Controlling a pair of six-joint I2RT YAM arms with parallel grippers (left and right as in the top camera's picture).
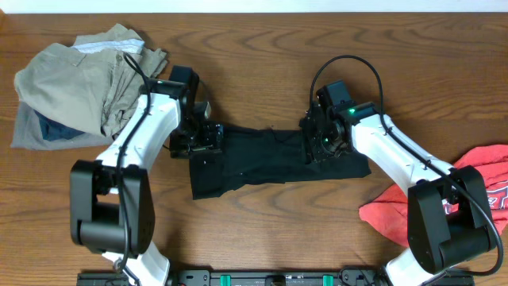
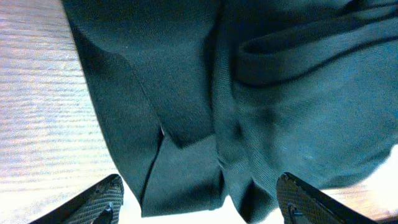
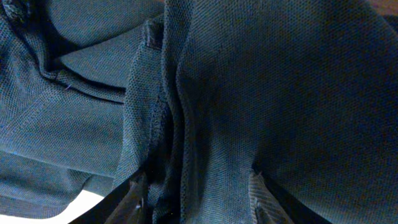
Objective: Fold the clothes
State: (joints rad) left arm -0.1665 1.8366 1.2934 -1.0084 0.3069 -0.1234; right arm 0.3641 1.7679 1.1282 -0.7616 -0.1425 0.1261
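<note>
The black shirt [image 1: 270, 163] lies as a long folded strip across the middle of the table. My left gripper [image 1: 205, 141] is at the strip's left end. In the left wrist view it [image 2: 202, 202] stands open, its fingers [image 2: 99, 202] wide apart, with a hem corner of the shirt [image 2: 186, 124] lying loose between them over the wood. My right gripper [image 1: 319, 147] is at the strip's right part. In the right wrist view it [image 3: 199, 199] is about half open around a bunched ridge of the shirt's fabric [image 3: 186, 124], loose between its pads [image 3: 264, 196].
A heap of khaki clothes [image 1: 87, 71] lies at the back left, with a blue garment [image 1: 48, 131] showing under it. A red printed tee [image 1: 476, 199] lies crumpled at the right edge. Bare wooden table [image 1: 262, 230] runs in front of the shirt.
</note>
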